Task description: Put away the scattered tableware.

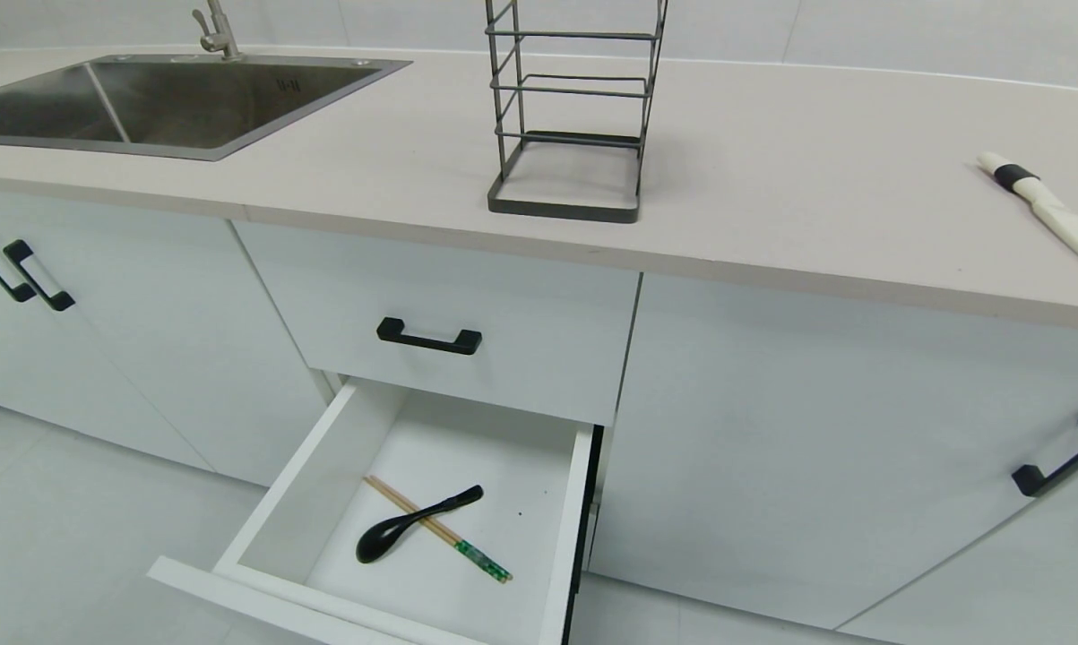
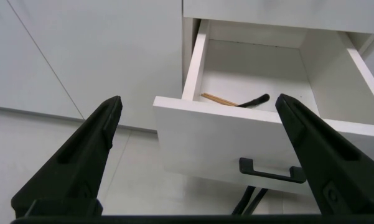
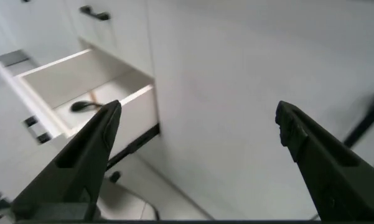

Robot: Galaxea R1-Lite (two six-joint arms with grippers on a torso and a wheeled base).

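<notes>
1. The sink (image 1: pixel 216 103) is set into the surface (image 1: pixel 816 161) at the upper left of the head frame.
2. The left hand (image 2: pixel 197 102) is spread wide with nothing in it, and it faces the drawer front and its dark handle (image 2: pixel 267 177).
3. The drawer (image 1: pixel 297 484) stands pulled out at the lower centre of the head frame. A black spoon (image 1: pixel 395 530) lies inside, its long axis running from the bowl at lower left to the handle tip at upper right. The chopsticks (image 1: pixel 467 548) are crossed under it as a pair, plain ends at upper left, green ends at lower right.
4. A wire rack (image 1: pixel 561 212) stands on the surface at upper centre.
5. A white utensil (image 1: pixel 1054 215) with a dark band lies on the surface at the right edge, slanting from upper left to lower right. It is judged to be the piece left to store. It would best be gripped across its long axis near the middle, kept level, and laid in the drawer beside the others.
6. The right hand (image 3: pixel 198 109) is also wide open and empty, facing the cupboard fronts beside the drawer.
</notes>
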